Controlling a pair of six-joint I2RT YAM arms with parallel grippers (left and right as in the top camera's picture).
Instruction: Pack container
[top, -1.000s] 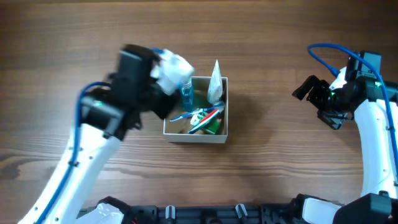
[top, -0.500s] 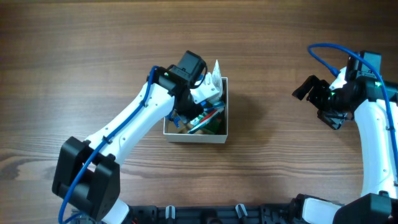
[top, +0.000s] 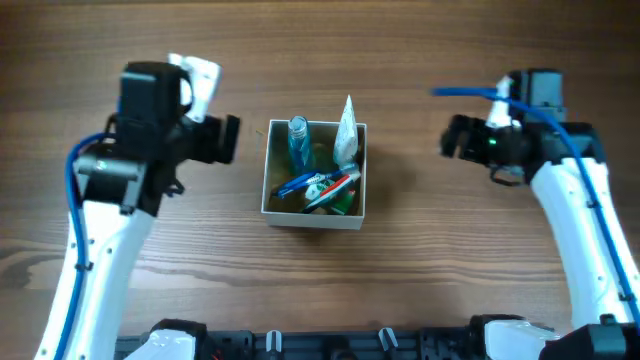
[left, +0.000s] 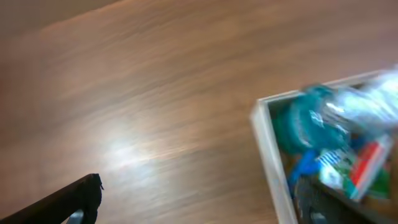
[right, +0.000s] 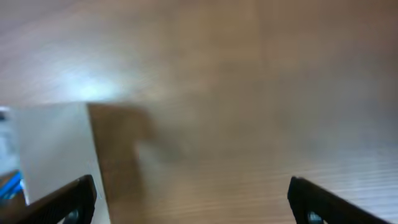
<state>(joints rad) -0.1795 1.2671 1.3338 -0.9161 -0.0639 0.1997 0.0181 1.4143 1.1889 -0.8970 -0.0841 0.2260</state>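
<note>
The container (top: 315, 222), a white-walled square box, stands mid-table holding a teal bottle (top: 298, 145), a white tube (top: 346, 130) standing upright, and red and blue toothbrush packs (top: 322, 185). My left gripper (top: 228, 139) hangs open just left of the box, apart from it and holding nothing. In the left wrist view its fingers (left: 78, 200) stand wide, with the container's rim (left: 264, 143) and the teal bottle (left: 305, 121) at the right. My right gripper (top: 452, 140) is open to the right of the box. Its wrist view shows the container's white wall (right: 56, 146) at the left and bare wood between the fingers (right: 323, 202).
Brown wooden tabletop (top: 420, 60) surrounds the box on all sides. A dark rail with the arm bases (top: 320, 345) runs along the near edge. No other loose objects show.
My left gripper has opened and drawn back out of the container to its left side. The right arm has swung left, closer to the box.
</note>
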